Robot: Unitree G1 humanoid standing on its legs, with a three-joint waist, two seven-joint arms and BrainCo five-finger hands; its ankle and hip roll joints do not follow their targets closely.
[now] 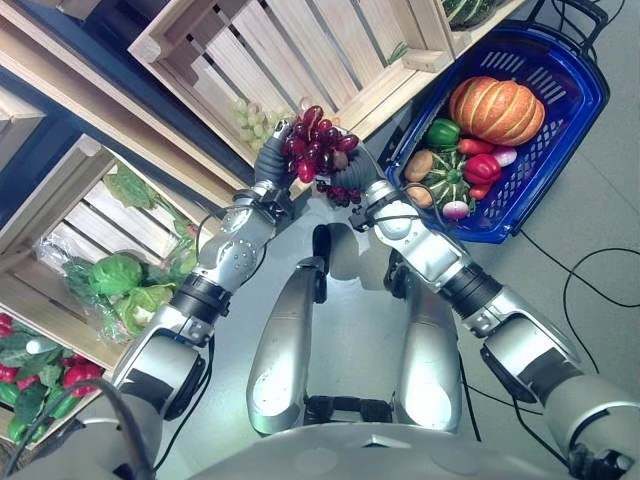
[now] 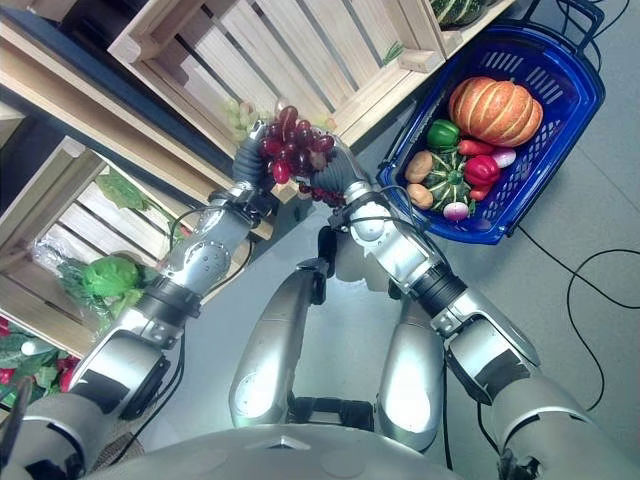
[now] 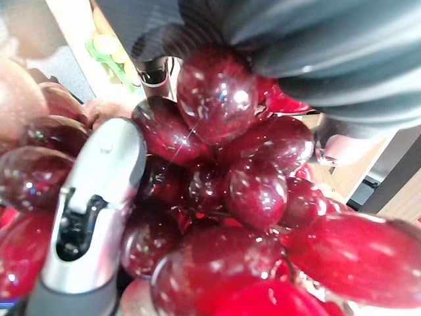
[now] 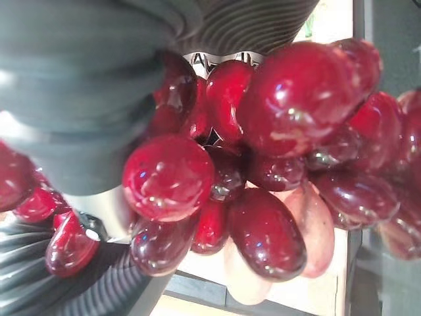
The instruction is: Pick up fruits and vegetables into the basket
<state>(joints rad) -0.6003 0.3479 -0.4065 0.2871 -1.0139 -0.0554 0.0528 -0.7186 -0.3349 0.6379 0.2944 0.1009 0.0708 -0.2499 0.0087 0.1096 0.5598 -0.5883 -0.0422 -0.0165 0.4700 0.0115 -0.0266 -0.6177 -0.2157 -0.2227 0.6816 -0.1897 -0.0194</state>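
Basket, blue, lies at the upper right of the head view, already holding a pumpkin, a striped squash, peppers and other small produce. The wooden crate at upper centre keeps green grapes. Red grapes hang between left hand and right hand, fingers of both curled round the bunch; a two-handed carry could tear it or shed loose grapes.
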